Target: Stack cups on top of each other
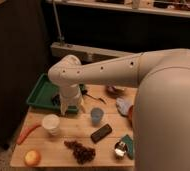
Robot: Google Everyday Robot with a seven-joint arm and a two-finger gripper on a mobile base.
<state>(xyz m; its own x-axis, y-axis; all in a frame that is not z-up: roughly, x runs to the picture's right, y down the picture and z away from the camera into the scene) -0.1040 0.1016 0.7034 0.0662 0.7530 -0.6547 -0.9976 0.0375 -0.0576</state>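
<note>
Camera view: found small light-blue plastic cup (96,116) upright mid wooden table (58,150), squat white cup (51,123) nearby, apart. Judged both light, stiff, slick; best pinched across 1 rim wall. Saw gripper (69,109) hanging at green tray (40,92) edge, behind white cup, jaws spread, empty.

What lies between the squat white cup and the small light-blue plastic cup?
Only bare wooden tabletop, in the camera view; the gripper hangs just behind that gap.
</note>
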